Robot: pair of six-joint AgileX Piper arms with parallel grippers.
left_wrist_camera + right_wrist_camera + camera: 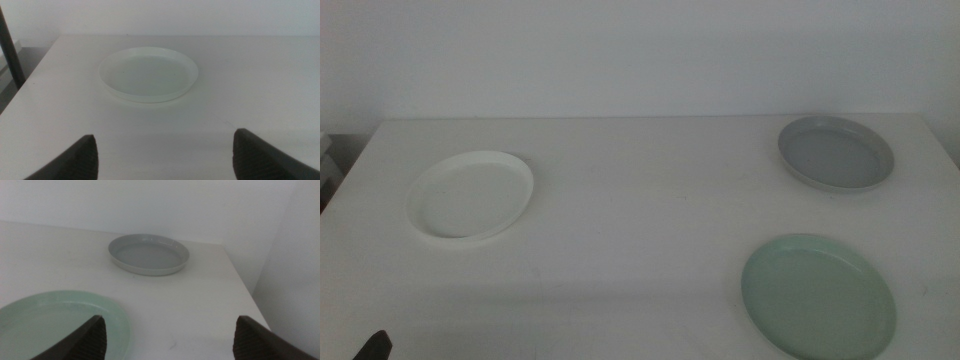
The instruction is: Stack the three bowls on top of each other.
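Three shallow bowls are shown lying separately on the white table (640,200); no stacking has yet been done. The white bowl (470,194) is taken as the landmark. The grey bowl (836,153) is placed far across the table from it, toward the far edge, and the mint-green bowl (818,295) lies on that same distant side, nearer the camera than the grey one and apart from it.

The left gripper (165,155) is held back from the white bowl, jaws spread wide and empty, with the bowl lying ahead between their lines. The right gripper (170,335) is likewise spread wide and empty, poised beside the mint-green bowl's rim, with the grey bowl farther ahead. In the middle view only a dark tip of the left gripper is seen at the bottom edge; the right gripper is not seen there.

Risks are judged as follows. The rims are low and the walls thin, so a shallow bite may slip and the bowl may be dropped or tilted. A jaw lowered too steeply may push the bowl across the smooth table rather than seize it. The grey bowl lies close to the table's far corner and could be nudged off. An off-centre release may leave a stacked bowl perched on the lower rim.
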